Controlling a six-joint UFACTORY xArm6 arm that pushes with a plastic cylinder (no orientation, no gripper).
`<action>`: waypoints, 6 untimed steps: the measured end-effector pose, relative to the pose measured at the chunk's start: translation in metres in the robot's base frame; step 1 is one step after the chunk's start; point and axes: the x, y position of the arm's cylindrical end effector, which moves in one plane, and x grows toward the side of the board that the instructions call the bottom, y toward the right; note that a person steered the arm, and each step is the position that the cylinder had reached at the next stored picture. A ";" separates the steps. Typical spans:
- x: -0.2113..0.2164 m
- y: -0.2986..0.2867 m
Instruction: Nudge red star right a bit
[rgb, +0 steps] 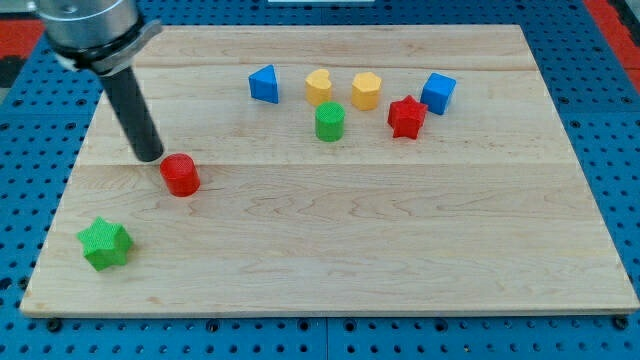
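Presently, my tip (150, 156) is resting on the table (330, 260) in the upper left of the frame, just beside the red cylinder (181, 175) and to its upper left, apparently not quite touching it. The arm is carrying no pincer at all, only the straight dark rod, so nothing is being clamped or held. The red star (406, 116) is sitting well apart from my tip, in the upper right of the frame, just beside the blue cube (438, 93) at its upper right and near the yellow hexagon (366, 91) at its upper left. The green cylinder (329, 122) is lying to its left, in my judgement partly obstructing a straight approach. A rightward nudge is requiring contact on the star's left face, so my tip is probably needing to cross the board first. The blue cube is standing close enough that it is risking disturbance.
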 end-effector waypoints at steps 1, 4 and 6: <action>0.016 0.064; -0.003 0.250; -0.071 0.269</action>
